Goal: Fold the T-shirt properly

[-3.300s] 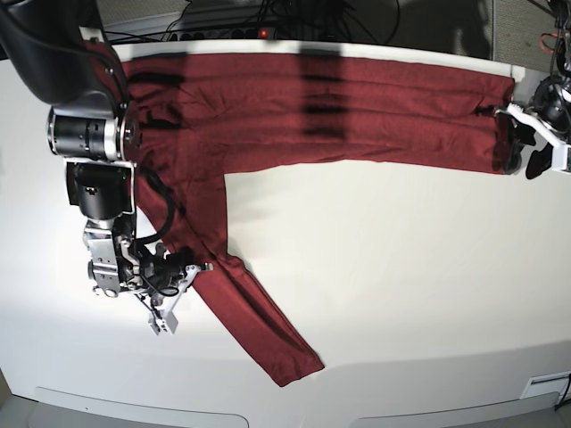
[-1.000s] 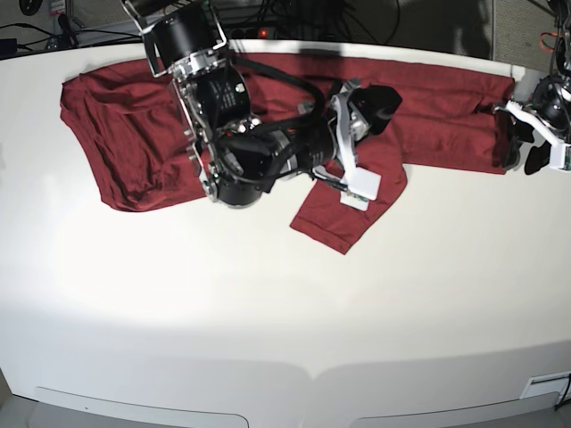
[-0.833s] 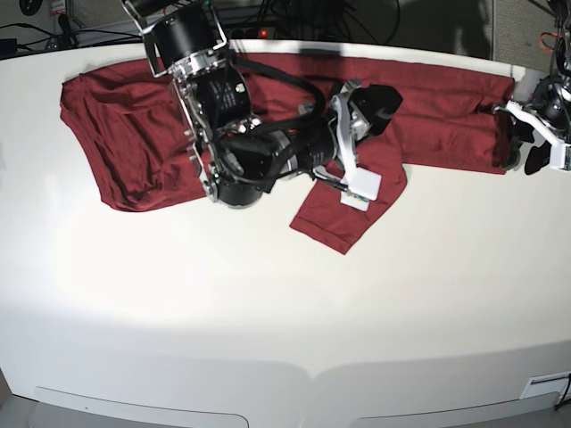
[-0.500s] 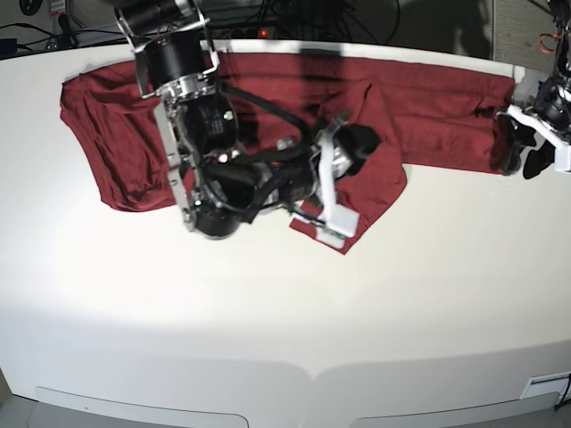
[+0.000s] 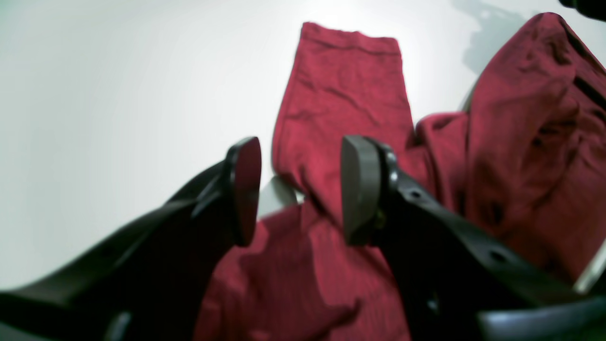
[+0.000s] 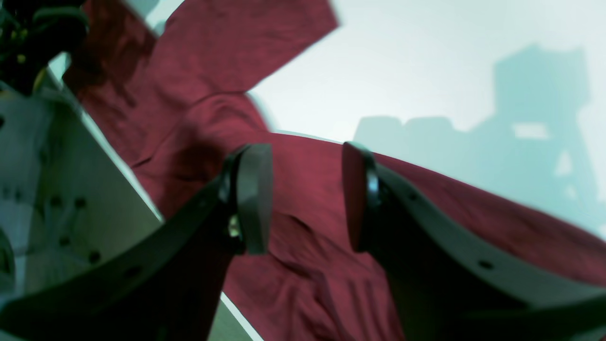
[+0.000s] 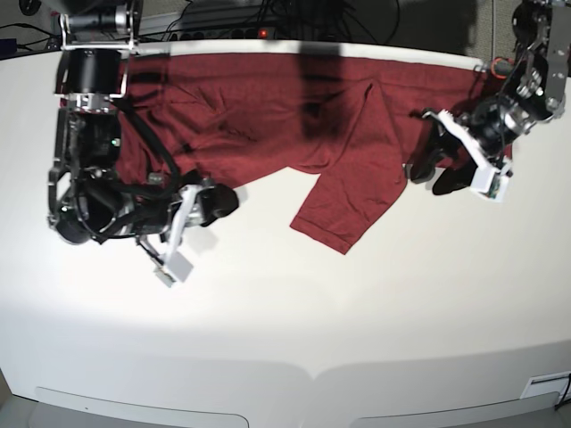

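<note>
T-shirt [image 7: 294, 116] lies spread along the far edge of the bench [image 7: 357, 321], body running most of that edge's length. One sleeve is folded in and angles toward the bench middle, cuff end nearest the centre. Cloth is wrinkled around the fold.

Right arm: comes down from the far left corner, elbow bent, forearm low over the shirt's left part, wrist turned so the right gripper [image 7: 192, 234] points toward the bench middle. It sits at the shirt's near hem edge, over bare bench. Jaws apart, nothing between them; right wrist view shows red cloth below the gap, pads [image 6: 253, 199] clear of it.

Left arm: reaches in from the far right corner, wrist angled down and inward. Left gripper [image 7: 442, 165] sits over the shirt's right end, near its lower edge. Jaws part open, holding nothing; left wrist view shows the folded sleeve lying flat past the fingertips [image 5: 357, 189], cloth under the gap, no contact that I can make out.
</note>
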`<state>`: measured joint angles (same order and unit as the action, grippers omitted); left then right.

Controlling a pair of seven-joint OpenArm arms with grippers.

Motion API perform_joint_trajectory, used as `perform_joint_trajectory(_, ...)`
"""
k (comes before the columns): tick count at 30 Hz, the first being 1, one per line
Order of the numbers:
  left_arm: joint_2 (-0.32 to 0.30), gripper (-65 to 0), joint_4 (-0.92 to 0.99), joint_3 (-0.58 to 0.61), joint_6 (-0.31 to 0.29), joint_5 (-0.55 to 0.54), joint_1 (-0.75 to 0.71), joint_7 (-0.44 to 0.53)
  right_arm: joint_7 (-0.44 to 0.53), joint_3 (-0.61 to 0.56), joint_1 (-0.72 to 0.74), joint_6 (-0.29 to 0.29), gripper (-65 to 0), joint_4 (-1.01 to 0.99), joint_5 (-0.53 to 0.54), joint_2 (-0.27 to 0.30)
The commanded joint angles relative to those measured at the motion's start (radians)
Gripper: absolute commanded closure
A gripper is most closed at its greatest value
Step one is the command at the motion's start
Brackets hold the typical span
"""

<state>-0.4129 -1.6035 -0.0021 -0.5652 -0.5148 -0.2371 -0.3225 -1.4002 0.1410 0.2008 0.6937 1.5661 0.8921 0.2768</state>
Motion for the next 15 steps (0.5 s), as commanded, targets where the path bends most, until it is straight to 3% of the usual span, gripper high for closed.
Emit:
perform_joint_trajectory(1, -0.013, -26.6, -0.015, 0.012, 0.004, -0.01, 0.023, 0.022, 0.016, 0.024, 0.011, 0.004, -24.6, 0.017, 0.016, 0.026)
perform_joint_trajectory(6, 0.055, -26.6, -0.015, 0.108, 0.004, -0.008, 0.093, -0.009, 0.05, 0.091, -0.042, 0.004, -24.6, 0.015, 0.015, 0.072)
perform_joint_trajectory(9, 0.128, -26.6, -0.015, 0.186, 0.006, 0.065, 0.127, -0.011, 0.05, 0.109, -0.071, 0.004, -24.6, 0.015, 0.015, 0.072)
perform_joint_trajectory(15, 0.257, -26.6, -0.015, 0.309, 0.195, 0.336, 0.171, -0.06, 0.05, 0.109, -0.114, 0.004, -24.6, 0.015, -0.027, 0.072)
